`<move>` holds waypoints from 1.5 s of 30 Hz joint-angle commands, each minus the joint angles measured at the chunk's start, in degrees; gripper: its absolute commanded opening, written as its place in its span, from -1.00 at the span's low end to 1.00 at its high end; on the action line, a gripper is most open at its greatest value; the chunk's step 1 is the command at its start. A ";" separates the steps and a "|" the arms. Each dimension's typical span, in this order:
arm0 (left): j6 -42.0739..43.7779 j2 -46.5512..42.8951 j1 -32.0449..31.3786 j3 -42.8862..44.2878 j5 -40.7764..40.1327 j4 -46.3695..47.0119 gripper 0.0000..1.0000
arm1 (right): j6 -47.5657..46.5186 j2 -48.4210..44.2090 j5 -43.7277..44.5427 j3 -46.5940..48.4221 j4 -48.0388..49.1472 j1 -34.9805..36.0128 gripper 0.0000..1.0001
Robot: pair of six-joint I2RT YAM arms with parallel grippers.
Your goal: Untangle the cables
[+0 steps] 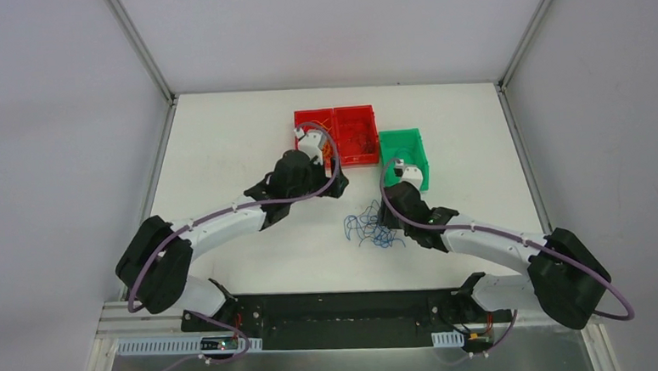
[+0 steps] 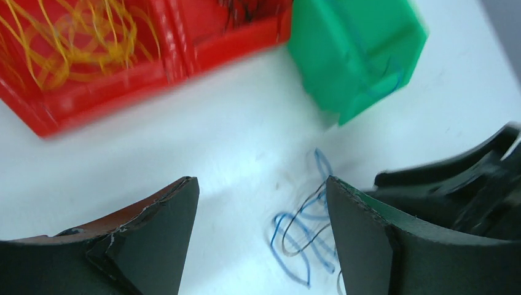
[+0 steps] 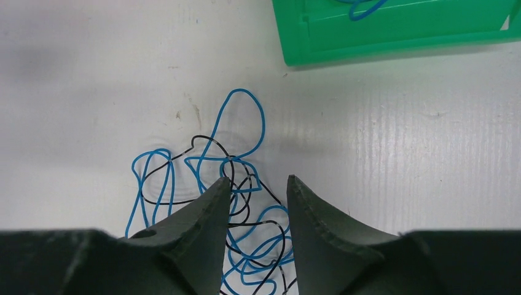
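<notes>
Straddling the tangle of hair-thin blue and dark wires [image 3: 228, 161], the right gripper [image 3: 258, 179] has its jaws partly apart. Several strands pass through the gap, but none looks pinched yet, so it seems lined up to take one loop.

The tangle lies loose on the white table [image 1: 238, 139] between the two arms, near of both bins. The left gripper [image 2: 261, 181] hangs wide apart and empty by the near wall of the red twin-compartment plastic bin [image 1: 358, 161]. That bin's left compartment holds yellow-orange wires [image 2: 67, 37]. Probably it is moving to take the next strand or pin the heap.

One blue wire [image 3: 362, 7] already lies in the green plastic bin [image 1: 414, 147], suggesting sorting by colour.

Bare table lies left and near of the tangle. The green bin's near wall is close on the far right, so a lift should rise before it crosses that wall.
</notes>
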 commanded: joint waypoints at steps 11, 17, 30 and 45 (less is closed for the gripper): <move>-7.52 7.93 -4.62 -19.14 8.94 24.89 0.47 | 1.14 -6.31 -3.86 -7.70 9.67 1.63 -0.37; -11.28 18.14 -6.23 -17.41 13.20 33.32 0.21 | 1.89 -10.37 -9.64 -10.08 12.37 2.04 -1.00; -8.61 8.24 -6.37 -23.51 7.60 29.70 -1.00 | 2.72 -21.05 -2.81 -11.15 9.61 2.61 -1.00; -4.53 -39.45 -6.24 -33.67 -19.84 -3.52 -1.00 | 4.68 -38.21 11.33 -12.03 -0.46 2.56 -0.91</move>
